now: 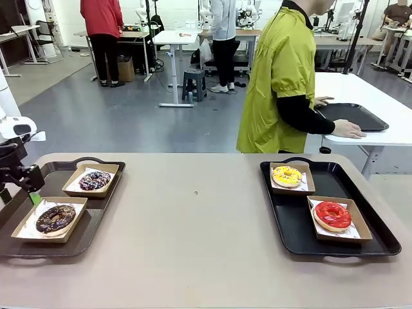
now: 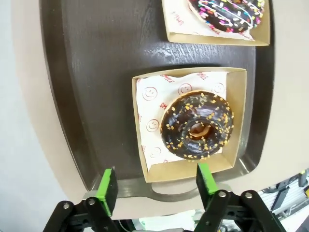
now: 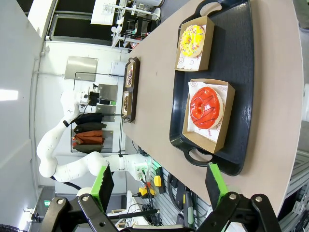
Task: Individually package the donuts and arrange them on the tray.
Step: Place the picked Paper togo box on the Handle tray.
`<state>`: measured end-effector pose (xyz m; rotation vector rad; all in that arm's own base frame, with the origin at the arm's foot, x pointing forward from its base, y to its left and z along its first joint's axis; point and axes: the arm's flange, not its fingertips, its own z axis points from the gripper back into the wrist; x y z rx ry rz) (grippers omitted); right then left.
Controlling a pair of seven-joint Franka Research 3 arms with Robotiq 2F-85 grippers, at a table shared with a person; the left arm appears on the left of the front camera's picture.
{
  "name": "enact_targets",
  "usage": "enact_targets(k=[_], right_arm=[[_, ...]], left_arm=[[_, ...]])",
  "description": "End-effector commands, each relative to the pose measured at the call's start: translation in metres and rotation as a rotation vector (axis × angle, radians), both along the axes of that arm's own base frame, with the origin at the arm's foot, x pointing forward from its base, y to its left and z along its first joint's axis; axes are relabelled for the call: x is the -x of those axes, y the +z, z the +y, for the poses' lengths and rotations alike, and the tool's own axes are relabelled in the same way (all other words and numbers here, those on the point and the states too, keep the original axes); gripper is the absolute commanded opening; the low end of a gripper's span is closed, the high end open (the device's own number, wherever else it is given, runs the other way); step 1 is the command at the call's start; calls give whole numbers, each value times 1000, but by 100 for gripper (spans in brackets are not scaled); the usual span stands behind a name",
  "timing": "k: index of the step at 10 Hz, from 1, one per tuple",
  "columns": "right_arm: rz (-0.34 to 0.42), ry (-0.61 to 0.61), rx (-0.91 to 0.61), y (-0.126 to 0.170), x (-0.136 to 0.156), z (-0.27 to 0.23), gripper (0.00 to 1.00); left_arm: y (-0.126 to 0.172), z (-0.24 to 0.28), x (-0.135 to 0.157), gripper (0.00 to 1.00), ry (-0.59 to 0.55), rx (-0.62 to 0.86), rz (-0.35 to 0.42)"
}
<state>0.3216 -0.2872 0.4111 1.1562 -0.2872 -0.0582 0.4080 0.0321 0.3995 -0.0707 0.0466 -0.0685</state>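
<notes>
Left gripper released, jaws wide and empty above the chocolate sprinkled donut boxed on the brown tray; we judge it soft, its glaze easily marred, so we would grip the cardboard box wall.

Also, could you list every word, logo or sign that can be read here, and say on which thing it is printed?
"SMILE", red, partly cut off: on the white paper liner under the chocolate donut.
Smiley faces, red outline: on the same paper liner.
Red print on the liner under the red donut: too small to read.
Print on the other liners: too blurred to read.
</notes>
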Motion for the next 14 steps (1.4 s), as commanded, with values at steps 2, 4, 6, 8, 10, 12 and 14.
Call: enact_targets(k=[2,4,6,8,10,12,14], right_arm=[[5,-6,-13,3,1,3,100],[5,-6,-13,3,1,3,100],[5,-6,-13,3,1,3,100],[5,-6,-13,3,1,3,100],[5,-6,-13,3,1,3,100],[5,-6,-13,3,1,3,100],[5,-6,-13,3,1,3,100]], left_arm=[[30,28,-2,100,-67,256,-30],[59,80,-7,100,-50,528,-86],[74,140,-6,100,-3,767,-171],[67,208,-1,100,66,1033,-187],[40,255,12,100,139,1175,-187],[12,291,25,100,145,1224,-112],[-1,313,36,100,173,1251,-78]])
